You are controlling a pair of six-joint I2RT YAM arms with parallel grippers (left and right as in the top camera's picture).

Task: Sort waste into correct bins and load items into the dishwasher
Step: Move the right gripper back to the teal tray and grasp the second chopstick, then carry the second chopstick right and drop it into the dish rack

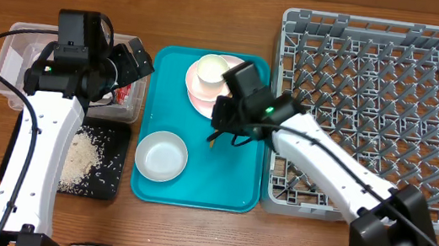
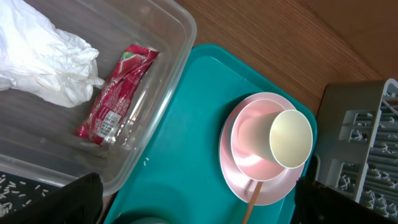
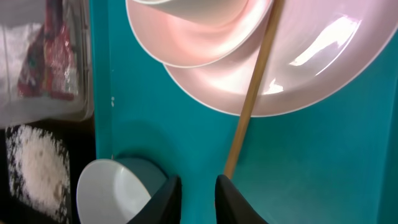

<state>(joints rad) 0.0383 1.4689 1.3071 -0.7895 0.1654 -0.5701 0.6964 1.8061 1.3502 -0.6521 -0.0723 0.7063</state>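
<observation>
The crumpled white tissue (image 2: 43, 62) and the red wrapper (image 2: 115, 93) lie in the clear tub (image 1: 7, 70). Rice scraps (image 1: 79, 160) lie on the black tray (image 1: 114, 147). The pink plate (image 2: 261, 186) holds the larger bowl (image 2: 252, 134) with the white cup (image 2: 291, 138) upright in it. The small white bowl (image 1: 162, 155) stands on the teal tray. The grey dish rack (image 1: 381, 27) is at right. My left gripper (image 2: 199, 208) is open and empty over the tub's right edge. My right gripper (image 3: 199, 193) is empty, its fingers a narrow gap apart, just above the teal tray beside a chopstick's end.
The teal serving tray (image 1: 221, 178) lies between the bins and the rack. A wooden chopstick (image 3: 252, 99) leans from the plate down onto the tray, ending next to my right finger. The small bowl (image 3: 118, 190) is close left of my right gripper.
</observation>
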